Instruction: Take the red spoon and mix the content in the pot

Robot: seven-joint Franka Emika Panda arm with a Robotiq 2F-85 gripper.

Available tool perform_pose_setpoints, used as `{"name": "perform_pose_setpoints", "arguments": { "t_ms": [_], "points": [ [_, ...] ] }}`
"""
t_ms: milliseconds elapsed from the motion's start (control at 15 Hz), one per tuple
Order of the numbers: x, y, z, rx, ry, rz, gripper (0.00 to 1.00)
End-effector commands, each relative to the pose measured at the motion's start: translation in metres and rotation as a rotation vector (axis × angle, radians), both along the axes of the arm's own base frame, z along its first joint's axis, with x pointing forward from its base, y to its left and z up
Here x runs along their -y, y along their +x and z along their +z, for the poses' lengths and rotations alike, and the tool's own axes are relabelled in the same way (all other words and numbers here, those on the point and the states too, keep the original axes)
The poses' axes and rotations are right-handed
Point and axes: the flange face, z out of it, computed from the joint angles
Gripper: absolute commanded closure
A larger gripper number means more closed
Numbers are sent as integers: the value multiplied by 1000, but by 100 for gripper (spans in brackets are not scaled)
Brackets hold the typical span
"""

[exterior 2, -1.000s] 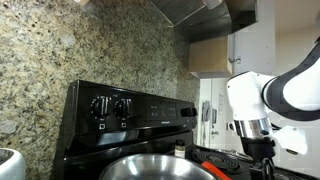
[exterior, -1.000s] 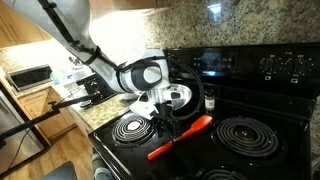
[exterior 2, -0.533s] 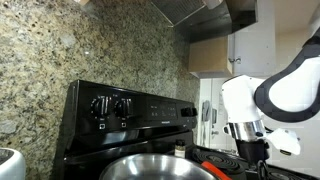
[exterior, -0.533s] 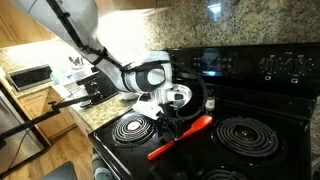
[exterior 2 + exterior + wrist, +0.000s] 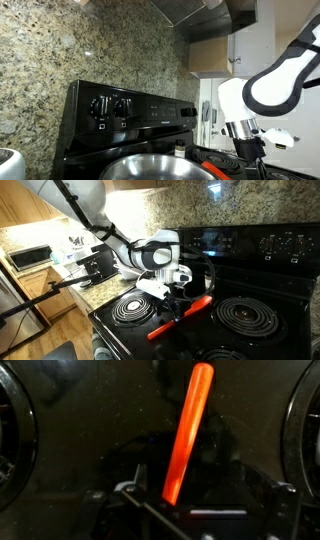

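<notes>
The red spoon (image 5: 182,316) lies flat on the black stove top between two burners, running diagonally. In the wrist view it (image 5: 186,435) runs up from between my fingers. My gripper (image 5: 176,304) hangs low right over the spoon's middle, fingers open on either side of it (image 5: 200,508), not closed on it. The shiny silver pot (image 5: 160,168) fills the bottom foreground of an exterior view, with my gripper (image 5: 250,160) behind it and a strip of the red spoon (image 5: 214,160) showing past its rim. The pot's contents are hidden.
Coil burners lie on either side of the spoon (image 5: 131,307) (image 5: 246,316). A small dark shaker jar (image 5: 180,151) stands near the back panel with knobs (image 5: 110,106). A counter with a microwave (image 5: 30,257) lies beside the stove. A granite wall rises behind.
The arm's upper links have swung and the gripper has shifted slightly over the spoon. The spoon and pot have not moved.
</notes>
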Motion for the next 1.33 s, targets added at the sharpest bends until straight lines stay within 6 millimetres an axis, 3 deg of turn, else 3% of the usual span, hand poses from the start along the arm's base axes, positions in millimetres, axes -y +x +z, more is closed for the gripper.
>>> {"name": "perform_pose_setpoints", "arguments": {
  "t_ms": [0,800,867,1000,1267],
  "points": [
    [0,7,2,-19,13,0,0],
    [10,23,-5,-8,27,-26,0],
    [11,24,-5,-1,22,-41,25],
    [12,26,-5,7,19,-45,34],
    [5,27,-2,19,19,-39,65]
  ]
}}
